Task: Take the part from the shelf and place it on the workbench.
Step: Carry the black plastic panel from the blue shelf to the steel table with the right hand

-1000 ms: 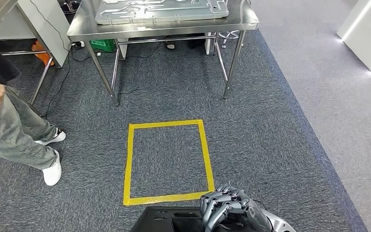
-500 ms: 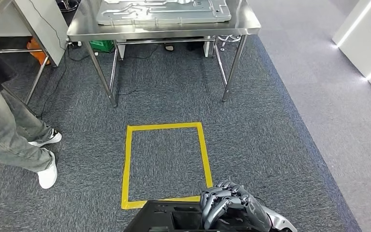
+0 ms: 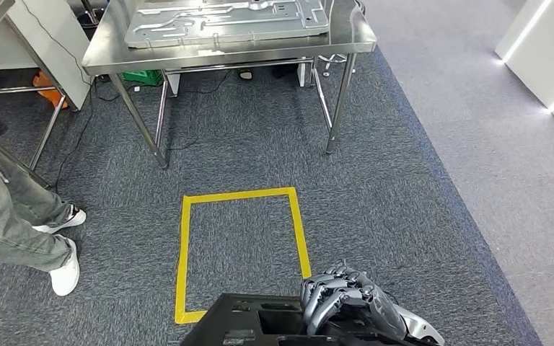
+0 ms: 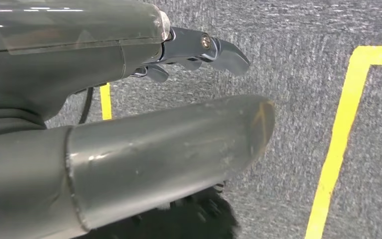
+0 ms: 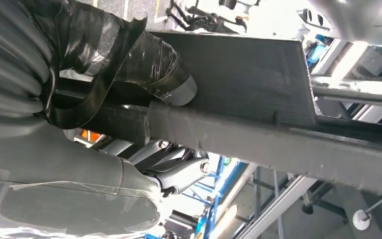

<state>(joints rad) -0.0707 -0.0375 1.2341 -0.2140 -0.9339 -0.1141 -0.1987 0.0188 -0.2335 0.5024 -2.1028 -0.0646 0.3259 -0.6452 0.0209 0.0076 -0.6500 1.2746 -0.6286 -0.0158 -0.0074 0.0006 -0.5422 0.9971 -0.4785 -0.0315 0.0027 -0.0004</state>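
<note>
- My right hand (image 3: 343, 303) grips the black part (image 3: 260, 328), near.
- Left hand (image 4: 129, 124): open and empty.
- Steel bench (image 3: 346, 36) stands far; yellow floor square (image 3: 238, 249) between.

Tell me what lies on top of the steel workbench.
A large flat grey metal panel with pressed ribs and holes lies on the workbench. The bench's far side runs out of frame, so anything there goes unseen.

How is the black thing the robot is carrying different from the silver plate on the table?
The black part is dark and matte; the metal plate is pale, shiny silver. The black part is held by the right robot hand above the carpet; the metal plate lies flat on the steel workbench. Both show cut-out or pressed shapes.
</note>
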